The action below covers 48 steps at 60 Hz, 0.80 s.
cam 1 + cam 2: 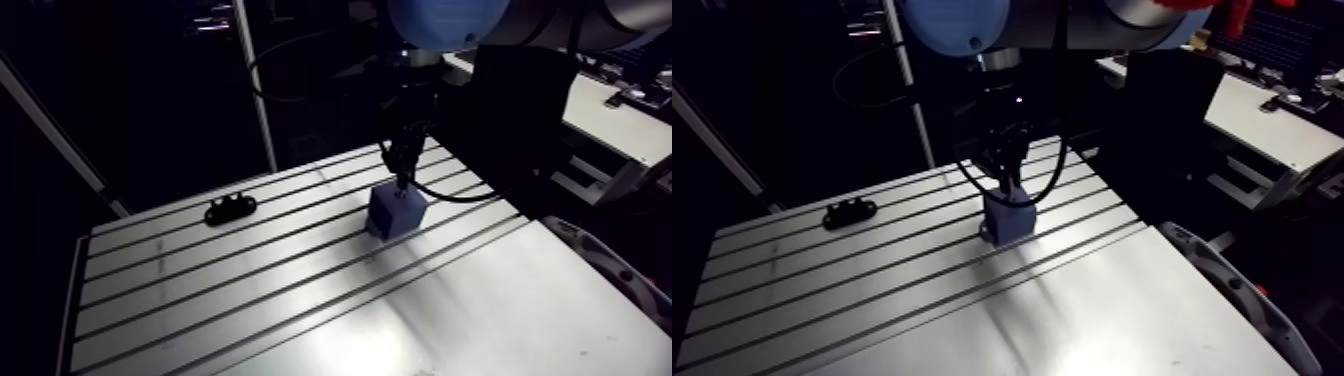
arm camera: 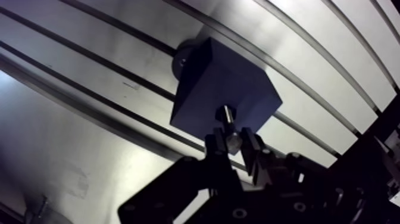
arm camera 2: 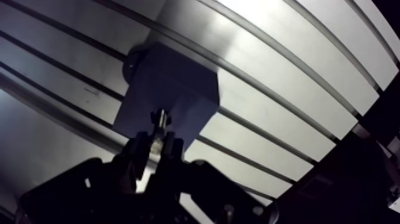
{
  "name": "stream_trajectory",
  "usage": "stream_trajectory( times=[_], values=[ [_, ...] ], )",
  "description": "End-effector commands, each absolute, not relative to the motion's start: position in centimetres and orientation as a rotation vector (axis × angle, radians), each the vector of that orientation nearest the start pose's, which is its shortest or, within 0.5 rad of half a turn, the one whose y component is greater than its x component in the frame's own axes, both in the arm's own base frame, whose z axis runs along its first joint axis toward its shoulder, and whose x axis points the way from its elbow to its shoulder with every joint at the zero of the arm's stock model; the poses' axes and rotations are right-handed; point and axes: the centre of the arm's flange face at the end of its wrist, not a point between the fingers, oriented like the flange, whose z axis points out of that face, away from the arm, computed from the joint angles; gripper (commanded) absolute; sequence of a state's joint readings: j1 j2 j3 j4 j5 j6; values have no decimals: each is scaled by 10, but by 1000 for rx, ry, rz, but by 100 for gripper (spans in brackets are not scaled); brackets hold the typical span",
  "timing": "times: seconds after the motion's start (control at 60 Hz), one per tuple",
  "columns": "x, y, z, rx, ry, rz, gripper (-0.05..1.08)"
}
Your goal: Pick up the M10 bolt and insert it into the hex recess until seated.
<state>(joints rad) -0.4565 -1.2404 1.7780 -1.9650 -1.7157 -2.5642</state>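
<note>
A blue block (image 1: 396,212) stands on the slotted aluminium table (image 1: 300,290), also seen as the blue block (image 2: 223,89) in the wrist view. My gripper (image 2: 233,145) hangs right over its top face, shut on the head of a small metal bolt (image 2: 228,119). The bolt's shank points down and its tip meets the block's top in the middle. The hex recess itself is hidden under the bolt. In the arm view the gripper (image 1: 402,160) comes straight down onto the block.
A small black fixture (image 1: 230,209) lies on the table to the far left of the block. A round foot (image 2: 181,59) juts from the block's far side. The table's right edge borders a light grey padded rail (image 1: 610,265).
</note>
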Motion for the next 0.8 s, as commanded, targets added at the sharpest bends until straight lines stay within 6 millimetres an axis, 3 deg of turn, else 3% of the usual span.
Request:
stream_trajectory(
  times=[0.017,0.383,0.533,0.567,0.583,0.6,0.633,0.65,0.667,0.683,0.7,0.717,0.733,0.8],
  values=[
    [-555,142,251,-793,2842,36,102],
    [-555,142,247,-788,2841,33,102],
    [-555,141,246,-787,2850,27,96],
    [-555,140,246,-787,2854,26,89],
    [-554,140,244,-782,2855,23,79],
    [-554,140,244,-782,2855,23,79],
    [-553,139,243,-778,2855,18,58],
    [-553,139,243,-778,2855,18,58],
    [-553,139,243,-775,2856,15,44],
    [-553,139,243,-775,2856,15,44],
    [-552,139,242,-770,2857,12,32],
    [-552,139,242,-770,2857,12,32],
    [-552,139,242,-770,2858,9,20],
    [-552,138,242,-770,2861,5,12]
  ],
)
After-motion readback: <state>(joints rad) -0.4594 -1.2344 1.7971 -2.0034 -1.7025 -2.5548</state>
